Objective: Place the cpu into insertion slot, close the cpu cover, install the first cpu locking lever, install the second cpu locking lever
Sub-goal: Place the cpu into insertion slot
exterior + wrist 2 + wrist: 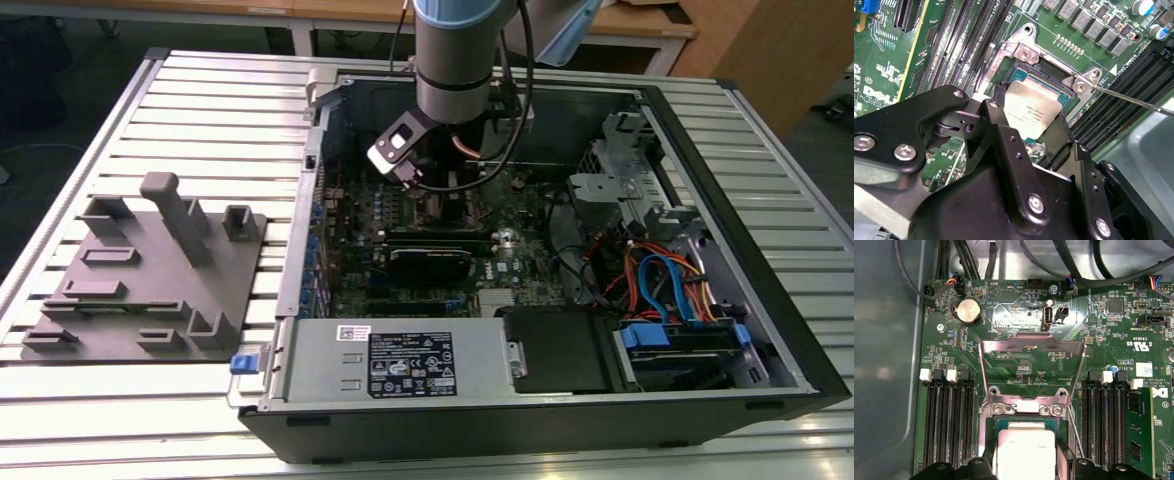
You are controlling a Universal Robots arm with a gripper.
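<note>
- The cpu (pixel 1030 107) lies flat in the slot (pixel 1051 70), silver top up, with green edging showing around it in both wrist views.
- The gripper (pixel 1031 119) reaches down over it. Its black fingers (pixel 1000 97) are narrowed onto two opposite sides of the chip and touch them.
- The cover (pixel 1024 342) is swung open on the far side of the slot, and the board (pixel 1029 375) shows through its window.
- A thin lever (pixel 1134 100) juts out unlatched just beside the socket.
- Memory slots (pixel 949 425) flank the socket on both sides.
- In the exterior view the arm (pixel 461 60) drops into the open case (pixel 747 250), which lies on a slatted table (pixel 200 120).
- A grey fixture (pixel 147 270) sits on the table at the exterior view's left, well apart from the case.
</note>
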